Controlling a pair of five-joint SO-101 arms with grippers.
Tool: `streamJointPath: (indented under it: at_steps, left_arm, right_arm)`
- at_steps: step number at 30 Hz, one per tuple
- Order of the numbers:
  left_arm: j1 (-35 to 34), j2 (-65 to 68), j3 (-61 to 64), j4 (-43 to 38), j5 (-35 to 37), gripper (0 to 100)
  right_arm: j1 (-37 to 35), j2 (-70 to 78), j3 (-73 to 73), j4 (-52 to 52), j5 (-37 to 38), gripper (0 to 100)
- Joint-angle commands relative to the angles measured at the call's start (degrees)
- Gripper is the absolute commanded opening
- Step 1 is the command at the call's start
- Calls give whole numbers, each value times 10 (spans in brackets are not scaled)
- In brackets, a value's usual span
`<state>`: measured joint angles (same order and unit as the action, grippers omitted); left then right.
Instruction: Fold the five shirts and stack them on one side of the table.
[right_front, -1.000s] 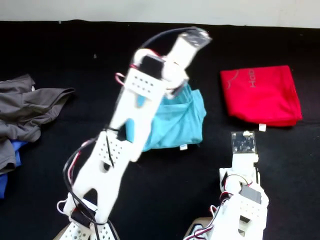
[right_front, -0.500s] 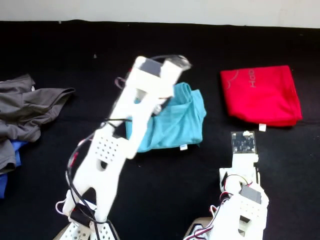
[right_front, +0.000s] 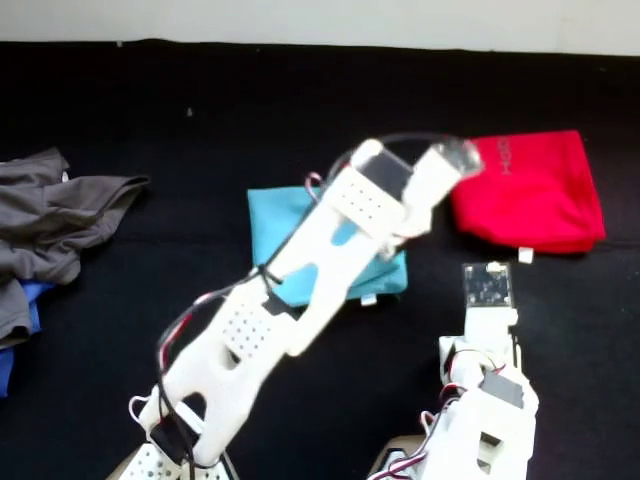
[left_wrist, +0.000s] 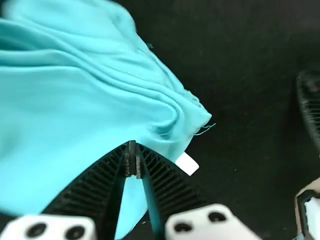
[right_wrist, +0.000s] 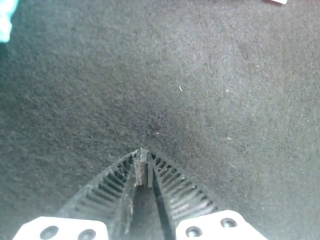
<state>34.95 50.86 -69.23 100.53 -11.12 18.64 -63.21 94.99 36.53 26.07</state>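
Mid-table, the teal shirt (right_front: 278, 215) lies folded flat with the left arm (right_front: 300, 290) stretched across it. Its left gripper (left_wrist: 131, 161) is closed tip to tip right over the cloth's edge. Same deal with the right gripper (right_wrist: 143, 165), pinched closed over the bare black table (right_front: 150, 100). Off to the right the red shirt (right_front: 525, 190) sits folded, and the grey shirt (right_front: 60, 215) is crumpled over the blue shirt (right_front: 12, 335) at the left edge.

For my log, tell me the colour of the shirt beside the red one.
Turquoise shirt; clearest in the left wrist view.
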Motion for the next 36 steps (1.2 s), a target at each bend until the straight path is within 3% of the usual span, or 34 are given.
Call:
streamJointPath:
  at_steps: [1, 5, 11, 18, 25, 31, 36]
  left_arm:
    - [-18, -65, -22, 6, 6, 9]
    - [-66, -53, -11, -53, 8, 9]
    - [-116, 38, -7, -211, 10, 9]
    - [-69, 98, -7, -251, 9, 9]
    - [-39, 103, -3, -355, 7, 9]
    - [-32, 106, -8, -345, 7, 9]
    - [-41, 51, -62, -218, 7, 9]
  right_arm:
    - [17, -2, 13, -15, 2, 7]
    - [17, -2, 13, -15, 2, 7]
    - [17, -2, 13, -15, 2, 7]
    - [17, -2, 13, -15, 2, 7]
    - [17, -2, 13, -15, 2, 7]
    - [17, -2, 13, -15, 2, 7]
    - [17, -2, 14, -15, 2, 7]
